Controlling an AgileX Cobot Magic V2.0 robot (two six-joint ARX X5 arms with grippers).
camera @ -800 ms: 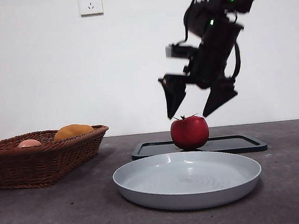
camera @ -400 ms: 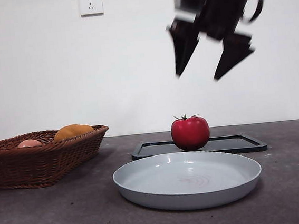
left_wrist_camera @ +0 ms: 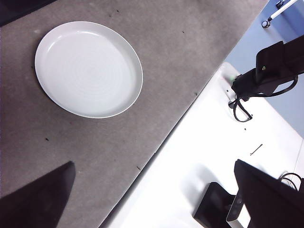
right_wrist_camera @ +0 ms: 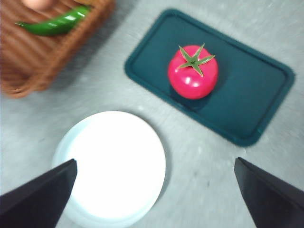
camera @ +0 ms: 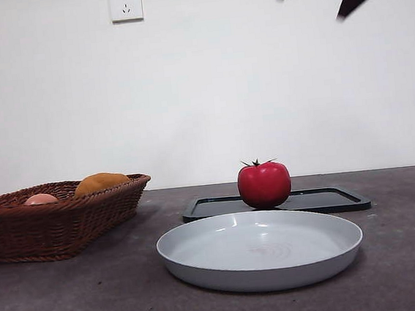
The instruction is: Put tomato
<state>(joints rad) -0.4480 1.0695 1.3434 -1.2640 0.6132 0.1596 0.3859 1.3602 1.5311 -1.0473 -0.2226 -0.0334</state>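
Note:
The glossy red tomato [camera: 264,184] with a green stem stands upright on a dark tray [camera: 322,200]. In the right wrist view the tomato [right_wrist_camera: 193,72] rests on the tray [right_wrist_camera: 256,99] far below. My right gripper [camera: 311,6] is open and empty, high above the tomato; only its two black tips show at the top edge of the front view. My left gripper [left_wrist_camera: 153,164] is open with nothing in it. It hangs over the table's edge, away from the tomato.
A grey plate [camera: 195,256] lies in front of the tray. A wicker basket [camera: 52,225] at the left holds an orange-yellow fruit [camera: 101,182], a pale pink fruit [camera: 40,199] and a green pepper [right_wrist_camera: 54,23]. The left wrist view shows the plate [left_wrist_camera: 47,42].
The right gripper has risen, still open, from just over the tomato to the top edge of the front view. The tomato has stayed on the tray.

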